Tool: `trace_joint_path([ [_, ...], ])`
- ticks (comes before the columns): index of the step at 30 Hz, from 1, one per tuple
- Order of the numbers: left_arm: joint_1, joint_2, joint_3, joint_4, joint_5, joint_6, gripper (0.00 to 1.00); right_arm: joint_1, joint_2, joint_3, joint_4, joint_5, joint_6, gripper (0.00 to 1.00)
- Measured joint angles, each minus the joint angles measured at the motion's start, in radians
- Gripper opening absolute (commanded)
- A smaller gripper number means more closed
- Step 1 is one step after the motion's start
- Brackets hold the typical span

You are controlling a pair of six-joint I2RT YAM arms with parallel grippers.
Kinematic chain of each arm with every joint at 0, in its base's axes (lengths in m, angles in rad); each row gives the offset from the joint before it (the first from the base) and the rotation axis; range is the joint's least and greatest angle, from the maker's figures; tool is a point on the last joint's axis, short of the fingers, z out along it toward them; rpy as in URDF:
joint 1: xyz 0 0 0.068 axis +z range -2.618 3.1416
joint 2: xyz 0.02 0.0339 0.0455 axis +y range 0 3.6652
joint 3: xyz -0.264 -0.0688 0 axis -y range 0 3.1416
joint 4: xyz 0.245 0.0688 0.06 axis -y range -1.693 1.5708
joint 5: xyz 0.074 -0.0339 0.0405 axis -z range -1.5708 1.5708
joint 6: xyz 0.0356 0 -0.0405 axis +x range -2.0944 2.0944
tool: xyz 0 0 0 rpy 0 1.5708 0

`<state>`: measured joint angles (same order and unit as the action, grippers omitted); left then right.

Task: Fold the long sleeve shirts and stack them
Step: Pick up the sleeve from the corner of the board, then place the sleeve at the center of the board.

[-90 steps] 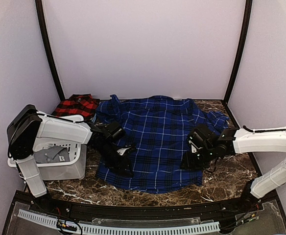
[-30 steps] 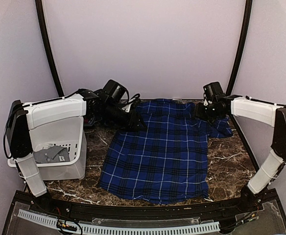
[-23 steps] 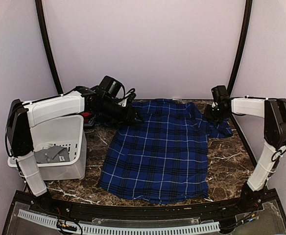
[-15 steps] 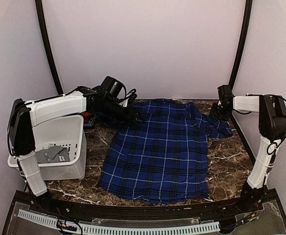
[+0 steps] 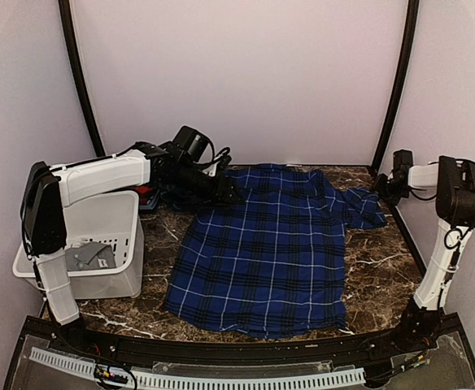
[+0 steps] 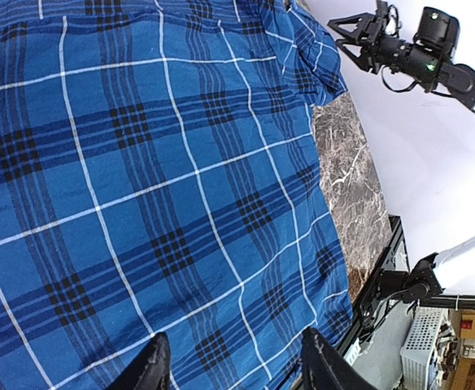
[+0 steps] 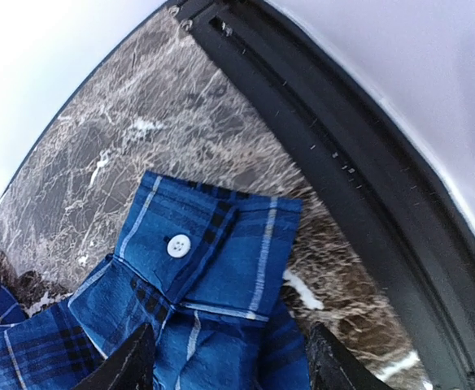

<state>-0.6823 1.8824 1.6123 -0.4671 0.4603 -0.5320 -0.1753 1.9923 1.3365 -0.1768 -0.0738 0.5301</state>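
You have the dark blue plaid shirt point(image 5: 262, 252) lying spread flat on the marble table point(image 5: 384, 276), reaching from near the arm bases almost to the back wall. Your left gripper point(image 6: 233, 361) sits at the shirt's far left corner, its fingers apart with only flat cloth showing between them. Your right gripper point(image 7: 229, 353) hangs at the far right edge, jaws likewise apart and clamped on nothing, over the sleeve cuff point(image 7: 213, 252) (its white button point(image 7: 177, 244) faces up), which rests on the marble beside the black frame rail point(image 7: 319, 138). The red-and-black shirt point(image 5: 145, 193) shows only as a sliver behind your left arm, near the white basket point(image 5: 115, 284).
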Motion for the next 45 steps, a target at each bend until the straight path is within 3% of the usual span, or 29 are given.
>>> trace_joint_path([
  [5,0.0,0.008,0.026,-0.002,0.0,-0.003,0.53,-0.01,0.054,0.0,0.035,-0.086,0.04,0.56],
  [12,0.0,0.014,0.039,-0.002,-0.001,-0.011,0.53,-0.021,0.074,-0.002,0.094,-0.151,0.09,0.38],
  [20,0.0,0.024,0.04,-0.001,-0.001,-0.03,0.53,-0.031,0.075,-0.001,0.139,-0.18,0.093,0.0],
  [29,0.006,0.038,0.042,0.039,0.022,-0.07,0.53,-0.026,0.027,-0.024,0.208,-0.263,0.082,0.0],
  [45,0.009,0.04,-0.006,0.162,0.06,-0.158,0.54,0.202,-0.397,-0.23,0.283,-0.279,0.076,0.0],
])
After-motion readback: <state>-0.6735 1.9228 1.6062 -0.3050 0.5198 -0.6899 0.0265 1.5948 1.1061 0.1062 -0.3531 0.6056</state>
